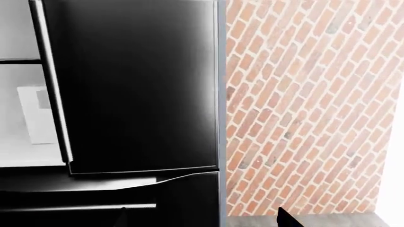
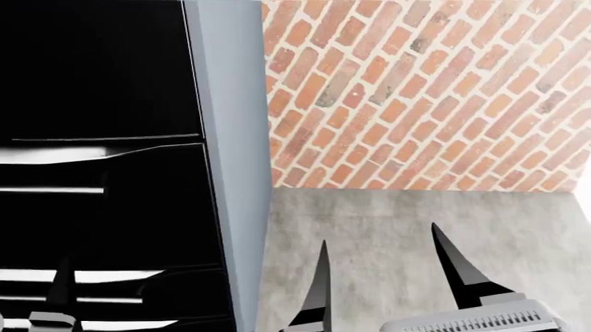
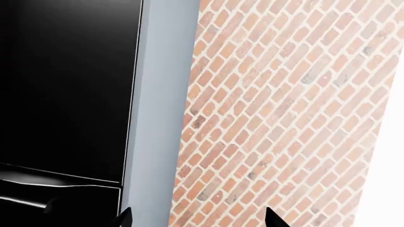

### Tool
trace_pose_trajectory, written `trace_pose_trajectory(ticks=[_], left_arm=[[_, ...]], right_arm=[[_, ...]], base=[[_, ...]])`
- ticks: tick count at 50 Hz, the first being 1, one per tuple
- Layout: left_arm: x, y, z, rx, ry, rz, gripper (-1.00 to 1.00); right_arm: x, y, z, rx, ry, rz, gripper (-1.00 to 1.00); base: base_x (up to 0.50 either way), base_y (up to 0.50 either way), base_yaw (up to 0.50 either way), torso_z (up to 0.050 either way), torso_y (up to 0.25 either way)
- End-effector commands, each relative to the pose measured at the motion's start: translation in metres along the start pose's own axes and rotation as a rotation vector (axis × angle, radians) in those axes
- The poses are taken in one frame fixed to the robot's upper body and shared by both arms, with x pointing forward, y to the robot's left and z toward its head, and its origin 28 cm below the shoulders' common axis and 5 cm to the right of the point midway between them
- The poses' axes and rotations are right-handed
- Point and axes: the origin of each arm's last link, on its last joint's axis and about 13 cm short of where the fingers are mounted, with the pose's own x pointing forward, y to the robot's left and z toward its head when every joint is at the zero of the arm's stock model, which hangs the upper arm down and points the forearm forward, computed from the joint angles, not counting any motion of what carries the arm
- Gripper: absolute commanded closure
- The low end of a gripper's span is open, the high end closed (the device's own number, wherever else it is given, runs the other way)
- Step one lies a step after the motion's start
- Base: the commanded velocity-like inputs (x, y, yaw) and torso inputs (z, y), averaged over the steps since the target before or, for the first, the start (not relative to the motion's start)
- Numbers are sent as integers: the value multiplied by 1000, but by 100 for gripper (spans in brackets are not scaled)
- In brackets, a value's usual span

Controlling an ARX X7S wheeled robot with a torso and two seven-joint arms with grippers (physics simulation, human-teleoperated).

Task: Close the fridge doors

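One of the fridge doors fills the left wrist view, a glossy black panel with a long vertical bar handle on its edge. Beside the handle the white fridge interior shows, so the opening there is uncovered; the other door is out of view. This door also shows in the head view and the right wrist view. My left gripper is open and empty, with one fingertip before the brick wall. My right gripper is open and empty, held up before the fridge's right side and the brick wall.
Black drawers with horizontal silver handles sit under the door. A grey-blue side panel borders the fridge on the right. Behind it stands a brick wall above a grey floor.
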Motion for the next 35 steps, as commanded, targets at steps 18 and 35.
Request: trace_pose_trajectory(ticks=[18,35], left_arm=[[5,2,4,7,-10,19,-100],[5,1,3,3,-11,23,-100]], right_arm=[[5,-5,4,-37,-16,-28,-100],[5,-5,4,-47,-16,-32,-100]], base=[[-72,500,0,0,0],[-42,500,0,0,0]])
